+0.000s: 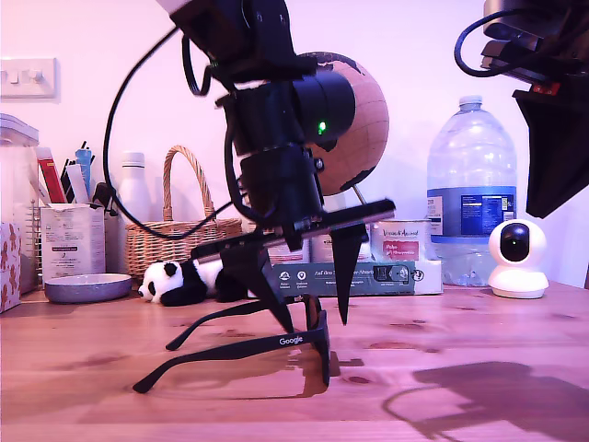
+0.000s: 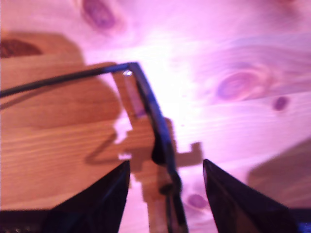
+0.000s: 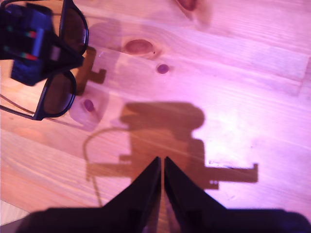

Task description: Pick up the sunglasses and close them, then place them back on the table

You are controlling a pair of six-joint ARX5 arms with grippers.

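The black sunglasses (image 1: 291, 341) stand unfolded on the wooden table (image 1: 460, 387), their arms reaching toward the exterior view's left and white "Google" lettering on the near arm. My first gripper (image 1: 313, 304) hangs over their front frame, open. In the first wrist view the sunglasses (image 2: 156, 119) run between its two dark fingers (image 2: 104, 199), which do not clearly touch them. My second gripper (image 3: 162, 162) is shut on nothing, held high above the table at the exterior view's upper right. From there the sunglasses (image 3: 58, 92) lie well off to one side, partly behind my first gripper (image 3: 34, 43).
Along the back of the table stand a globe (image 1: 354, 110), a large water bottle (image 1: 471, 184), a white camera (image 1: 518, 258), a wicker basket (image 1: 175, 235), a panda toy (image 1: 175, 281), a grey bowl (image 1: 87, 287) and flat boxes (image 1: 368, 274).
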